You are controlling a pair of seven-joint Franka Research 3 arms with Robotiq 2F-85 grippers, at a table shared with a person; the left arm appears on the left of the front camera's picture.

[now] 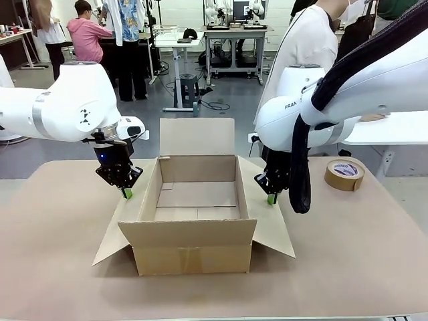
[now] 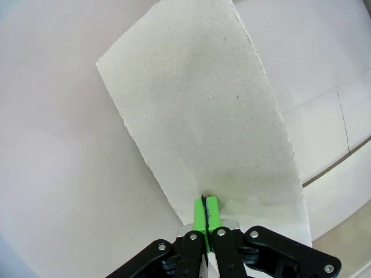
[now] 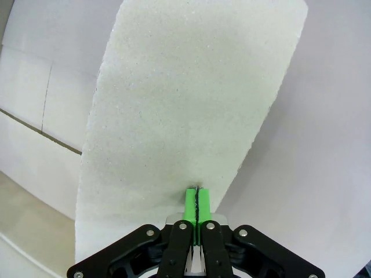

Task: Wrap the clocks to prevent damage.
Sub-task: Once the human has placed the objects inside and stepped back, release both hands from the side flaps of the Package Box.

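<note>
An open brown cardboard box (image 1: 194,258) stands in the middle of the table, and its inside looks bare. No clock is in view. My left gripper (image 1: 126,193) is shut, with its green tips down on the box's left side flap (image 1: 127,224). In the left wrist view the shut pads of my left gripper (image 2: 206,212) rest at the near edge of that flap (image 2: 214,116). My right gripper (image 1: 271,198) is shut too, its tips on the right side flap (image 1: 273,227). The right wrist view has my right gripper (image 3: 197,203) with nothing between the pads, over the flap (image 3: 185,104).
A roll of brown tape (image 1: 344,174) lies at the table's right rear. A person in white (image 1: 307,40) stands behind the right arm. The box's rear flap (image 1: 197,136) stands upright. The tan tabletop (image 1: 354,261) is bare in front and at both sides.
</note>
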